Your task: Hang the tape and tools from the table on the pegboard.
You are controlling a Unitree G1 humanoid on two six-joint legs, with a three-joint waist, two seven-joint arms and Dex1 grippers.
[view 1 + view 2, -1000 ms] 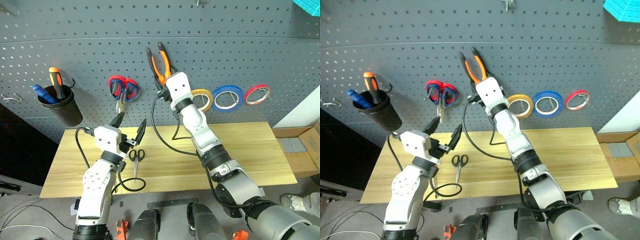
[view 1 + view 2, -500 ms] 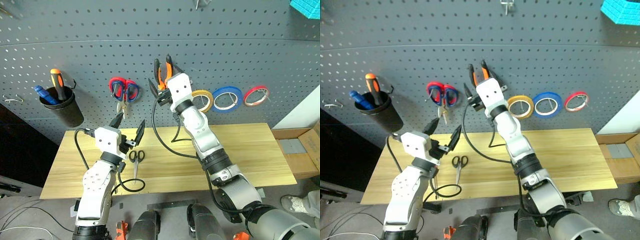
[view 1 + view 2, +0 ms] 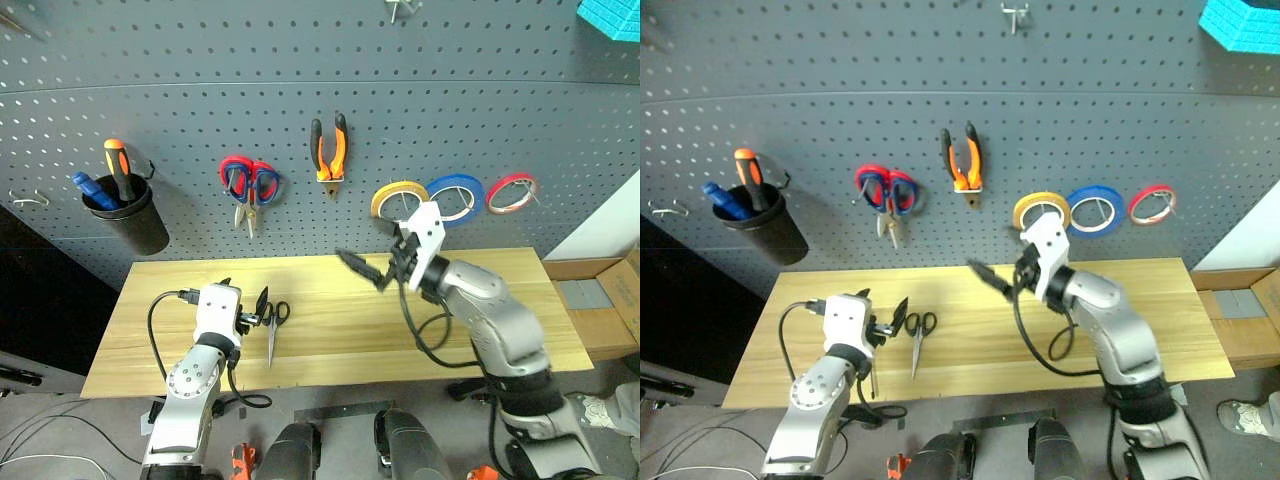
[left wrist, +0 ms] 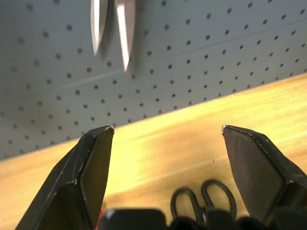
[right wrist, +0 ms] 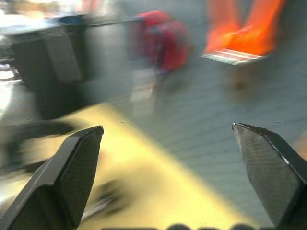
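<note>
Pliers (image 3: 329,148), orange and black handles, hang on the pegboard (image 3: 500,90) from a metal hook, handles up. To their right the tan-yellow tape (image 3: 399,198) hangs on its own hook, then the blue tape ring (image 3: 456,196), then the red tape ring (image 3: 513,191). To the pliers' left, the red-and-blue-handled scissors (image 3: 249,184) hang with blades down. Further left, a black cup (image 3: 130,217) on the board holds the orange screwdriver (image 3: 118,171) and the blue screwdriver (image 3: 92,188).

My right pincer (image 3: 368,269) is in the air above the middle of the table (image 3: 480,330), below the pliers and apart from them, fingers spread wide, nothing in them. It points toward my left.

My left pincer (image 3: 243,308) is low over the left part of the table, fingers apart and empty. The small black-handled scissors (image 3: 273,323) lie flat on the wood just beside it, loops toward the board, blades toward me. In the left wrist view those loops (image 4: 204,197) sit between my two fingers (image 4: 88,167), low in front of them; whether anything touches I cannot tell.

A black cable (image 3: 245,400) loops at the near table edge.
</note>
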